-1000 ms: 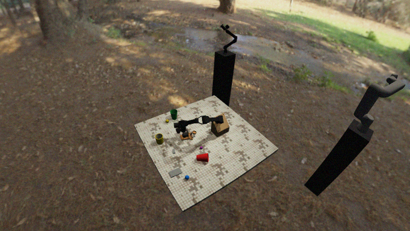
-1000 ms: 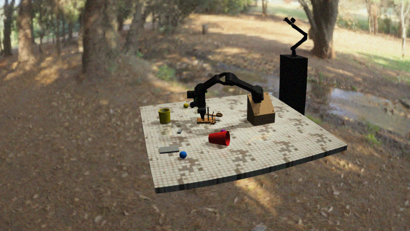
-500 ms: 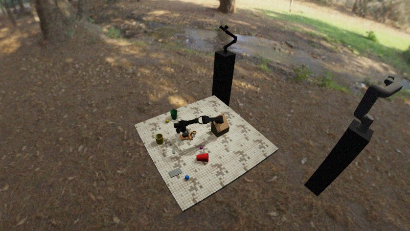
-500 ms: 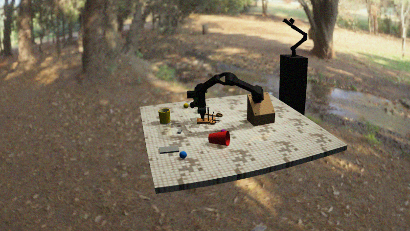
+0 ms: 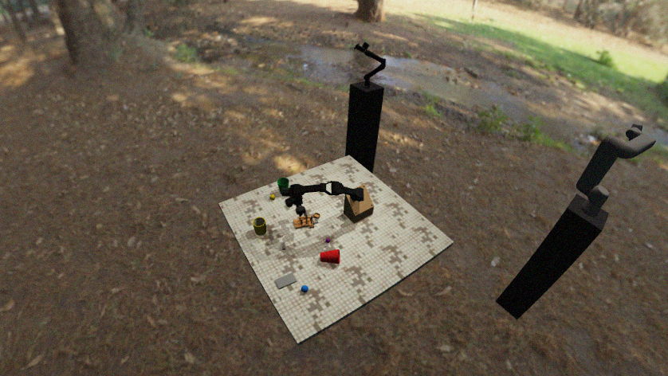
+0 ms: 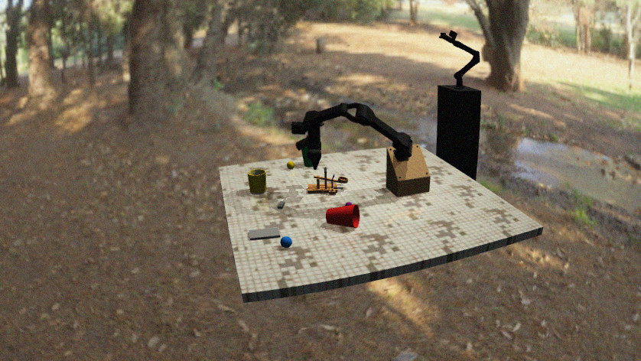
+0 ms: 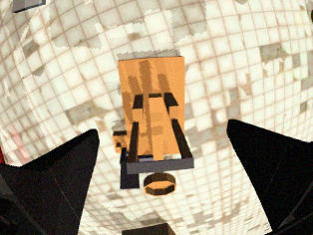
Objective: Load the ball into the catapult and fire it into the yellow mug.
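Observation:
The orange catapult (image 5: pixel 304 224) (image 6: pixel 322 190) (image 7: pixel 175 80) stands on the table, its round cup (image 6: pixel 343 180) (image 7: pixel 159 193) toward the robot's base. No ball shows in the cup. My gripper (image 5: pixel 303 213) (image 6: pixel 315 167) (image 7: pixel 164 130) is open and empty above the catapult, with a finger out to either side in the wrist view. The yellow mug (image 5: pixel 260 226) (image 6: pixel 257 182) stands upright beyond the catapult's other end. A purple ball (image 5: pixel 328 240) (image 6: pixel 349 203) lies between catapult and red cup; a yellow ball (image 5: pixel 272 196) (image 6: pixel 291 164) and a blue ball (image 5: pixel 304 288) (image 6: pixel 286 242) lie farther off.
A red cup (image 5: pixel 330 256) (image 6: pixel 340 216) lies on its side. A green cup (image 5: pixel 283 182) (image 6: pixel 307 157) is behind the arm. A flat grey plate (image 5: pixel 285 280) (image 6: pixel 264 233) and a small grey block (image 5: pixel 283 245) (image 6: pixel 281 204) lie on the table. My arm stands on a wooden base (image 5: pixel 359 209) (image 6: pixel 408 183).

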### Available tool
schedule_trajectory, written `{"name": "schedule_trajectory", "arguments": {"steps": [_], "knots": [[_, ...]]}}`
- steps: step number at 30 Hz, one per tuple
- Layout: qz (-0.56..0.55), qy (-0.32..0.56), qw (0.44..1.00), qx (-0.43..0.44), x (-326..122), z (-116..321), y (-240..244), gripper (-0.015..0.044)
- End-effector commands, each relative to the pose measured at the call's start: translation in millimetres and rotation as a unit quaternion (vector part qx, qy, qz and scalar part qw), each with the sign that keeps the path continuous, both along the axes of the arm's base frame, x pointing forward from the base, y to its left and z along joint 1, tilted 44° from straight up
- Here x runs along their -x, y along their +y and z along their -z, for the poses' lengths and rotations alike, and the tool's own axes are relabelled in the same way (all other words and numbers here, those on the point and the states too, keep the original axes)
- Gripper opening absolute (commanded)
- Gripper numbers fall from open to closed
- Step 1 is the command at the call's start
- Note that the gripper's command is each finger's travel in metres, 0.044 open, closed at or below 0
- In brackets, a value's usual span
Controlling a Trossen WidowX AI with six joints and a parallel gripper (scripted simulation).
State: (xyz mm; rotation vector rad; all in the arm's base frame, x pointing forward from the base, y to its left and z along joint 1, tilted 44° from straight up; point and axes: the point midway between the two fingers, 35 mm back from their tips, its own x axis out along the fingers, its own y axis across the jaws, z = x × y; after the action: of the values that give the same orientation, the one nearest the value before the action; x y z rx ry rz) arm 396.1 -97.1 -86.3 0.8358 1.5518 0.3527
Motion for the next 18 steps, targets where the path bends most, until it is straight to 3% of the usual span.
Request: {"name": "schedule_trajectory", "arguments": {"steps": [1, 13, 18], "knots": [[0.000, 0.000, 1.000, 0.000, 0.0, 0.0, 0.0, 0.0440], [0.000, -0.007, 1.000, 0.001, 2.2, -9.4, -1.8, 0.0440], [0.000, -0.007, 1.000, 0.000, -0.6, 23.0, 28.8, 0.0440]]}}
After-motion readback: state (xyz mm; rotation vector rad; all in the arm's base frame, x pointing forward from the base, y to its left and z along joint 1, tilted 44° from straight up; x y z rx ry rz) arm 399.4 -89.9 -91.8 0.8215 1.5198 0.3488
